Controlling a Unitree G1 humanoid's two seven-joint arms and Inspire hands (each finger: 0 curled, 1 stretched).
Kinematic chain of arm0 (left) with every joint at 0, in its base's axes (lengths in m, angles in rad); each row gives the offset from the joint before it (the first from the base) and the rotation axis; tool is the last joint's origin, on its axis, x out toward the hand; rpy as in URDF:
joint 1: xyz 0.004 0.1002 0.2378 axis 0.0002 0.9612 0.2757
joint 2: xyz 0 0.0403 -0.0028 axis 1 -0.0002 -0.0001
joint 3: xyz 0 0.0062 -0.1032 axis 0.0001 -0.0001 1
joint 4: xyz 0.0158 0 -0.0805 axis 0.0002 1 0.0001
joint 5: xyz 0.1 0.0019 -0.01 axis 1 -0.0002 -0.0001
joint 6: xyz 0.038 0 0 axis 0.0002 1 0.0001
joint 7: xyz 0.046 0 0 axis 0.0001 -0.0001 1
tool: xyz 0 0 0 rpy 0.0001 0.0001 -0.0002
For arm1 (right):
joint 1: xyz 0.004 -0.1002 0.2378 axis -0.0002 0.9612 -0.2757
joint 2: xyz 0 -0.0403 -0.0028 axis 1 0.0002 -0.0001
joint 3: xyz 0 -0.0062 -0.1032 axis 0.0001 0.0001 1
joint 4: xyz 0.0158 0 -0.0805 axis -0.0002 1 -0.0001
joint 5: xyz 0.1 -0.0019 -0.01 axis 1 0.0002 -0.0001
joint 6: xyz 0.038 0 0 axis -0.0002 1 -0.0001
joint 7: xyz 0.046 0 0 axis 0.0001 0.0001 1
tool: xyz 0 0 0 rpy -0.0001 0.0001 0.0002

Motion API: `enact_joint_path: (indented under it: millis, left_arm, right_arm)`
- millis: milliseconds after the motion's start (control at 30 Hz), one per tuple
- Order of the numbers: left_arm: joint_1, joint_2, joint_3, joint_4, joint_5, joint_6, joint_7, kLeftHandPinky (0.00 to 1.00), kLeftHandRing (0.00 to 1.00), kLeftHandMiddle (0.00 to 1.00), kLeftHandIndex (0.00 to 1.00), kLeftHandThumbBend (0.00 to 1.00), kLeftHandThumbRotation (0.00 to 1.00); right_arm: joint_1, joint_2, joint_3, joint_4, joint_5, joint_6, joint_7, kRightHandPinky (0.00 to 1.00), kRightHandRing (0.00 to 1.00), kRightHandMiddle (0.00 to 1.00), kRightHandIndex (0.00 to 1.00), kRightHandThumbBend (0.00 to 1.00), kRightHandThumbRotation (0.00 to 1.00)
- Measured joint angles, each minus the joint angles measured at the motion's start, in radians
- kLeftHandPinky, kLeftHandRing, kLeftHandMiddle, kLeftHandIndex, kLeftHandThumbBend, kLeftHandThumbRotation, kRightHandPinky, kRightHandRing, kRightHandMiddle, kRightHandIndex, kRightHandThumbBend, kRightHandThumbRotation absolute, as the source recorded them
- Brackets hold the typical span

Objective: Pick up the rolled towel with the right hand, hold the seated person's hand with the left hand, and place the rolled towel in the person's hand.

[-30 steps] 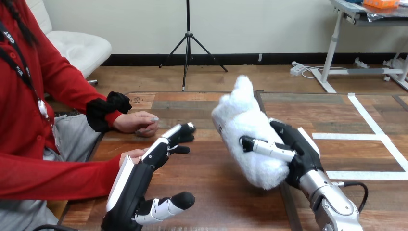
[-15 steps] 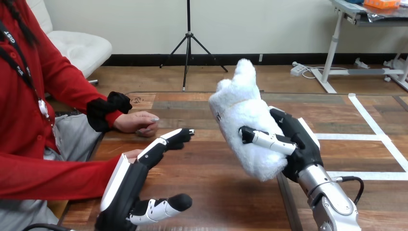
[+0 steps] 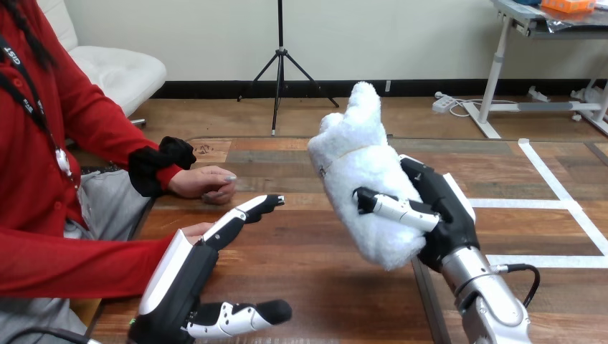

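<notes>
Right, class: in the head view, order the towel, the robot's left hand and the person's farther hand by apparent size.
1. The towel.
2. The left hand: nearly as large, but it is nearest the camera, so the order of these two is unsure.
3. The person's farther hand: plainly the smallest.

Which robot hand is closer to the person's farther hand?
Left. The left hand sits just short of the person's farther hand; the right hand, gripping the rolled towel, is well off to the side.
</notes>
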Motion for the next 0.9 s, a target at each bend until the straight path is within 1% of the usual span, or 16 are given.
enact_joint_path:
  millis: [33,133,300,467,667,900]
  left_arm:
    - [0.005,0.005,0.004,-0.016,0.015,0.015,0.004,0.92,0.93,0.95,0.97,1.0,0.72]
    - [0.026,0.016,0.023,-0.066,0.076,0.064,0.031,0.93,0.95,0.97,0.98,1.0,0.72]
    - [0.059,0.036,0.051,-0.148,0.18,0.154,0.081,0.96,0.97,0.99,1.0,1.0,0.71]
    - [0.088,0.057,0.074,-0.22,0.268,0.244,0.132,0.97,0.98,1.0,1.0,1.0,0.69]
    - [0.107,0.095,0.095,-0.288,0.349,0.347,0.191,0.97,1.0,1.0,1.0,1.0,0.66]
    - [0.108,0.16,0.109,-0.335,0.392,0.434,0.256,0.96,0.99,1.0,1.0,1.0,0.68]
  right_arm:
    - [0.003,0.001,0.001,-0.001,-0.003,-0.002,0.0,0.0,0.02,0.04,0.03,0.33,0.0]
    - [0.012,0.002,0.005,-0.004,-0.008,-0.003,-0.001,0.0,0.02,0.04,0.03,0.33,0.0]
    - [0.026,0.007,0.011,-0.006,-0.012,-0.003,-0.005,0.0,0.02,0.04,0.03,0.33,0.0]
    - [0.041,0.008,0.015,-0.007,-0.017,-0.003,-0.006,0.0,0.02,0.05,0.03,0.33,0.0]
    - [0.053,0.008,0.026,-0.012,-0.029,-0.003,-0.019,0.0,0.02,0.05,0.04,0.33,0.0]
    - [0.058,0.008,0.037,-0.022,-0.041,-0.012,-0.029,0.0,0.02,0.05,0.03,0.32,0.0]
